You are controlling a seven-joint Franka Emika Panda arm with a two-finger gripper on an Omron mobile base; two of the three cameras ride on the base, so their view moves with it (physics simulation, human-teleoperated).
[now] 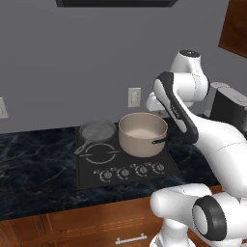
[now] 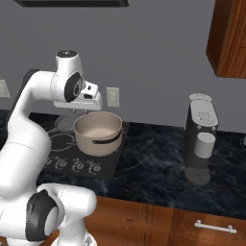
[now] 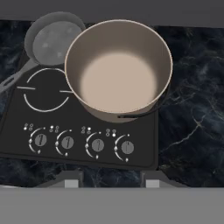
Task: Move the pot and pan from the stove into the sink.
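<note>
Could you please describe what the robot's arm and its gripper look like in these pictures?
The arm is glossy white, built of rounded segments with dark grey bands and caps at the joints. No cables show. The gripper ends in two small jaws, grey with pale square pads.

Matt beige pot [image 3: 118, 70], grey metal pan [image 3: 54, 39], glossy black stove [image 3: 52, 131]

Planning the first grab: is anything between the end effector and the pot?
Nothing visible. The end effector hangs above the stove, fingers apart and empty, and the hand view looks straight down into the pot. The pan sits beside it, off the path.
</note>
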